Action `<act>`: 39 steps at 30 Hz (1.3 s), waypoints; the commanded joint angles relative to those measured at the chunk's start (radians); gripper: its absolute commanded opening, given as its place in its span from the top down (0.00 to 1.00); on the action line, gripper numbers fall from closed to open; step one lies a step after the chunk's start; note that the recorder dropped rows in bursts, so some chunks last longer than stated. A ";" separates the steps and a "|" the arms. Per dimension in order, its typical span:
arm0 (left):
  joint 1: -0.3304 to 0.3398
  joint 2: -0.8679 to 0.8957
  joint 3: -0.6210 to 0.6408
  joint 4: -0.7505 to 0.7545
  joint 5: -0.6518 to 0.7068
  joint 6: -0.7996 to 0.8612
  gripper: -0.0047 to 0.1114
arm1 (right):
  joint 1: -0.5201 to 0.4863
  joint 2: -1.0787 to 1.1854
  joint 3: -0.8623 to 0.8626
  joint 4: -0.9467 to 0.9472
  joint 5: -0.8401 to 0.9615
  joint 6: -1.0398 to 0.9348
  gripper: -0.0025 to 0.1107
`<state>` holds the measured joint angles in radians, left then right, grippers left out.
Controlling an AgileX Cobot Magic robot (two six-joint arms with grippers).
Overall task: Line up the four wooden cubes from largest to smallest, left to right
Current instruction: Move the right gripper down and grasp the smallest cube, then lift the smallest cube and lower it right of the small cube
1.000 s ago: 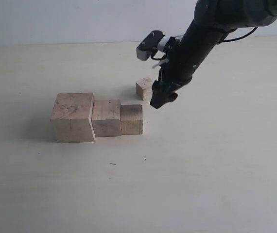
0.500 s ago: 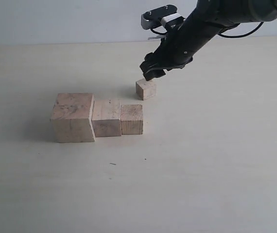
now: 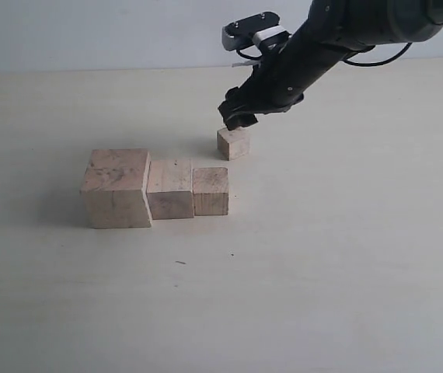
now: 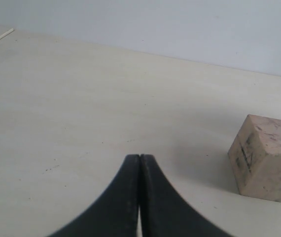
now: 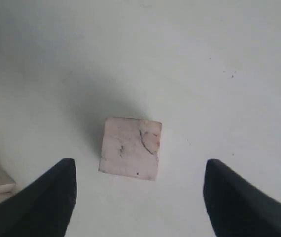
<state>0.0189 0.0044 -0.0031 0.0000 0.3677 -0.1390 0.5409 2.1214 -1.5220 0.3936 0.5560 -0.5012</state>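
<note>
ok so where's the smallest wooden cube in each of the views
exterior view: the smallest cube sits alone behind the right end of the three-cube row, just under the right pincer.
right wrist view: the smallest cube lies mid-picture, on the table between the open pincer's fingers.
left wrist view: a lone cube shows at the edge, but which one cannot be told.
shared landmark: the right pincer, over the cube in the exterior and right wrist views.

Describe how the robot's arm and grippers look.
The right arm is matte black and tubular, with a grey-and-white camera module at the wrist and a thin black cable looping beside it. The left gripper and right gripper have smooth black fingers tapering to points.
</note>
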 commanded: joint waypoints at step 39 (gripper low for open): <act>0.003 -0.004 0.003 -0.012 -0.009 0.005 0.96 | 0.022 0.119 0.000 0.021 -0.105 -0.003 0.66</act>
<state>0.0189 0.0044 -0.0031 0.0000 0.3677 -0.1390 0.5629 2.2536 -1.5220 0.4087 0.4262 -0.5034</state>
